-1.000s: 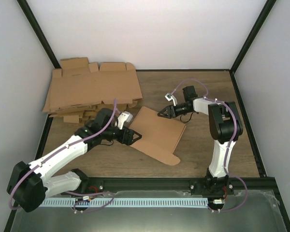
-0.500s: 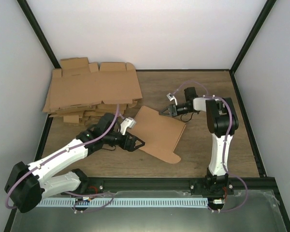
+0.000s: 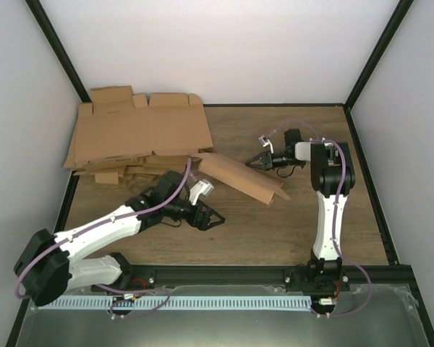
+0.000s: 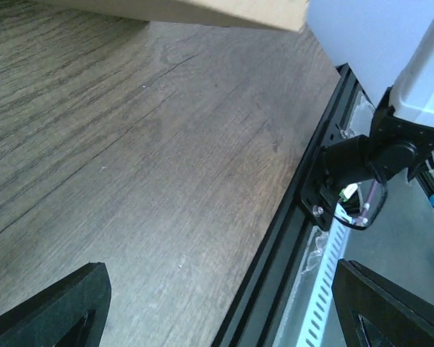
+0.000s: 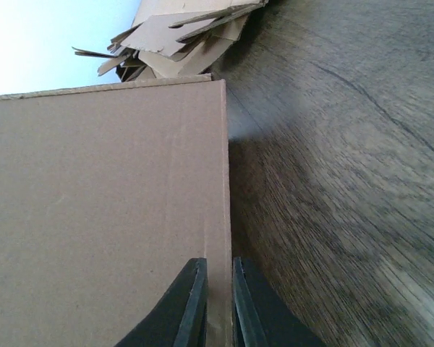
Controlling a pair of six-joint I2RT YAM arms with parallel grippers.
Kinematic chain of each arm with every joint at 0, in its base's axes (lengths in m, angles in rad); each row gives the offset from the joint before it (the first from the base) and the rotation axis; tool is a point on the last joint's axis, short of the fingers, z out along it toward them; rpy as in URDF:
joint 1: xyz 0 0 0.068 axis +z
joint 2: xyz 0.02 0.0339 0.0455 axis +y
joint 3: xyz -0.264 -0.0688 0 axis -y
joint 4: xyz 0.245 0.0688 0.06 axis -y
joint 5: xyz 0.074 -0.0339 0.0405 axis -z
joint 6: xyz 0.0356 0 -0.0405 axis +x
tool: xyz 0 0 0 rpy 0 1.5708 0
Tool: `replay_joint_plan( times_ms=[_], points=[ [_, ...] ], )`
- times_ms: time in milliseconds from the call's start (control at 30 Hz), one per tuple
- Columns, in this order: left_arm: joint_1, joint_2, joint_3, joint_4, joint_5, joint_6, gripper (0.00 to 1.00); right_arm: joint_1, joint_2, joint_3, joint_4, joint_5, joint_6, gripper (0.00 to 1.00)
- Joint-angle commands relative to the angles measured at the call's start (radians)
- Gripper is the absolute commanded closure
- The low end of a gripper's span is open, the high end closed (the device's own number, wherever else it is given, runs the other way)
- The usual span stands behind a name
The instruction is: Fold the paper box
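right gripper (image 5: 215, 267) is pinched tight on the edge of the paper box (image 5: 94, 217), tilted up off the table (image 3: 311, 231), so i'd lift slow and slide the wide-open, empty left gripper (image 3: 210, 217) under for support.

No text, label, brand name, number or sign can be read in any of the views; on the paper box (image 5: 101, 217) only plain brown cardboard is seen
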Motion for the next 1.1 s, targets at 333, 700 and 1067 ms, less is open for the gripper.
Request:
replay_joint_plan(
  times_ms=[333,700,1067],
  points=[
    [-0.009,0.364,0.153,0.458,-0.218,-0.034,0.21,0.001,0.014,0.030,-0.064,0.021,-0.062,0.86],
    [-0.022,0.470,0.300,0.458,-0.168,-0.026,0.21,0.057,-0.011,0.024,-0.171,-0.051,-0.188,0.85],
    [-0.085,0.309,0.126,0.413,-0.207,-0.076,0.21,0.145,-0.077,-0.041,-0.225,-0.110,-0.309,0.83]
  ],
)
